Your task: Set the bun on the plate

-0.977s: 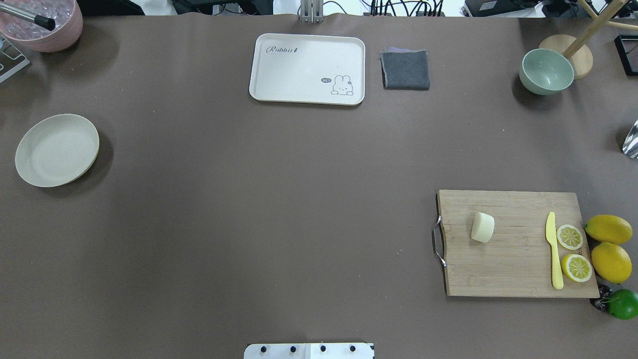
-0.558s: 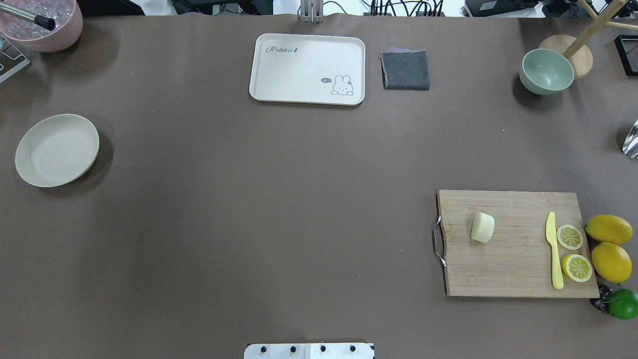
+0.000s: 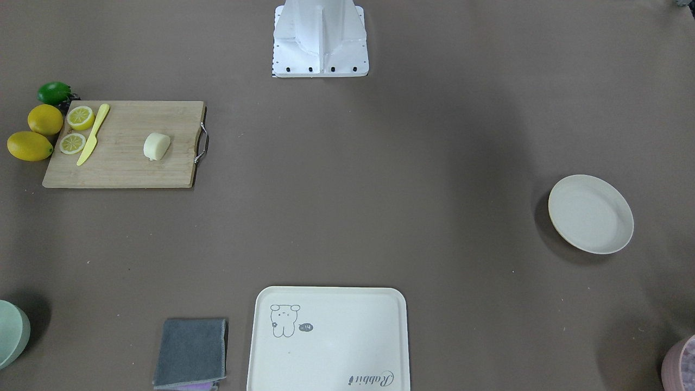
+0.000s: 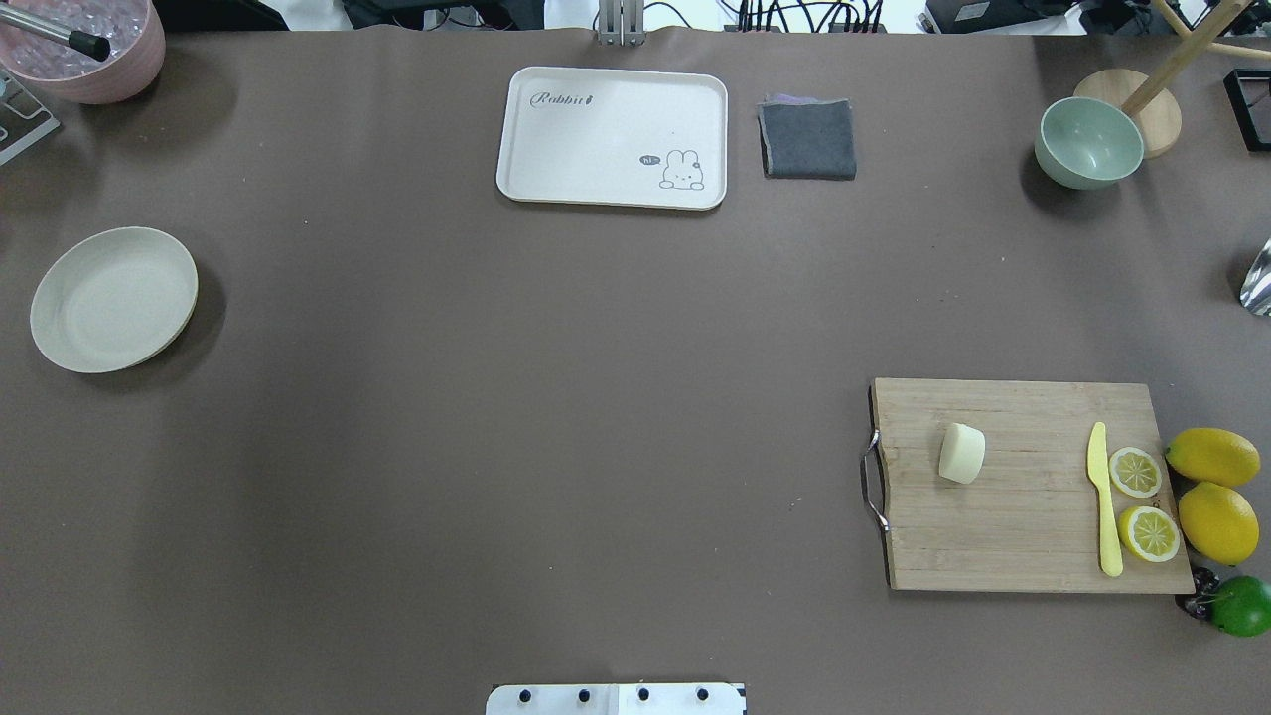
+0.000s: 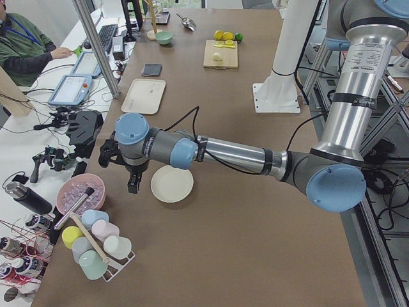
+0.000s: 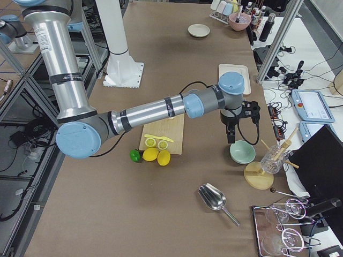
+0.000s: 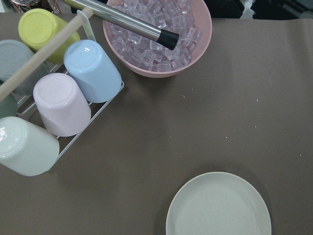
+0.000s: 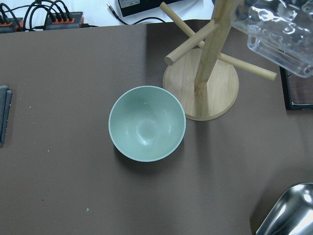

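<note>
- The bun [image 4: 961,453] was a small, smooth, pale cream lump, rounded on one side and cut flat at one end, with no marks on it.
- It lay on its side on the wooden cutting board [image 4: 1023,526], in the half nearer the board's metal handle [image 4: 873,480], on the robot's right side of the table.
- A yellow knife [image 4: 1102,501] and two lemon halves [image 4: 1135,472] lay at the board's other end, well apart from the bun.
- The plate [image 4: 114,298], round, off-white and shallow with a raised rim, sat bare on the robot's left side, far across the table from the bun.
- The left gripper [image 5: 132,183] hung above the table just beside the plate; whether its fingers were spread or pressed together could not be told.
- The right gripper [image 6: 231,136] hung above the pale green bowl [image 6: 242,152], away from the board; its fingers' state could not be told either.
</note>
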You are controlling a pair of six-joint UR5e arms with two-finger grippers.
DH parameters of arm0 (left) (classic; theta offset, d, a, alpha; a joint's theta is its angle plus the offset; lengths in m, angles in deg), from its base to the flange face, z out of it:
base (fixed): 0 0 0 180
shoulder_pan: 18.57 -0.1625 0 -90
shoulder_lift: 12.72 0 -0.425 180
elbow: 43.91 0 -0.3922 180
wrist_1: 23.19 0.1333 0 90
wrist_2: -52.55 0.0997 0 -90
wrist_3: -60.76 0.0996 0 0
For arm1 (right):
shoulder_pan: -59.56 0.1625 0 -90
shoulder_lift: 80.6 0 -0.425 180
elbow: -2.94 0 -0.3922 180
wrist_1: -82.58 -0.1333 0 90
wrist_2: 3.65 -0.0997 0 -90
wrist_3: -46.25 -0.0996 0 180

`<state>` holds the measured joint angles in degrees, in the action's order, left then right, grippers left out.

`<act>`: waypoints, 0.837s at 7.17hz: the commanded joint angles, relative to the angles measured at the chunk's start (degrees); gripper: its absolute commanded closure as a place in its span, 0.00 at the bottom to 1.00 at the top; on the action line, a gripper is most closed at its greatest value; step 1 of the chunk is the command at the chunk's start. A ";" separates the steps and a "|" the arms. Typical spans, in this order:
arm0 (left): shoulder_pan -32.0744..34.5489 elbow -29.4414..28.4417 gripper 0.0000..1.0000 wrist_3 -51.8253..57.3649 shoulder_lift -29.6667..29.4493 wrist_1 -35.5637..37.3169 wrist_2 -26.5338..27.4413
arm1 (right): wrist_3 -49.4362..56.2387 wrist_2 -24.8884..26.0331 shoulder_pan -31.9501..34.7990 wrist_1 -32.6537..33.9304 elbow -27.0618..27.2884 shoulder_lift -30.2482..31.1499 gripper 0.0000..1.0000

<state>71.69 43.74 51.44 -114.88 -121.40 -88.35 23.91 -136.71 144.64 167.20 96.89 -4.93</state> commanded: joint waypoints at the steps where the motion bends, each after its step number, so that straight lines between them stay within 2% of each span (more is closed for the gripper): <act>1: -2.44 -2.47 0.02 3.41 1.17 -1.19 -0.16 | -0.07 0.08 0.00 -0.07 0.26 0.00 0.00; 3: -6.56 -3.45 0.02 4.05 1.53 -1.10 -0.25 | 0.02 0.00 -0.17 -0.07 0.79 0.18 0.00; 4: -7.98 -3.45 0.02 3.96 2.66 -2.93 -0.25 | 0.02 0.26 -0.17 -0.07 1.05 0.44 0.00; 6: -11.67 -7.99 0.03 3.96 3.38 -9.68 -0.25 | 0.02 0.09 -0.17 -0.07 1.05 0.62 0.00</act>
<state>62.04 38.32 55.39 -111.80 -127.34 -88.57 23.97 -136.52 144.47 167.13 97.85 -4.45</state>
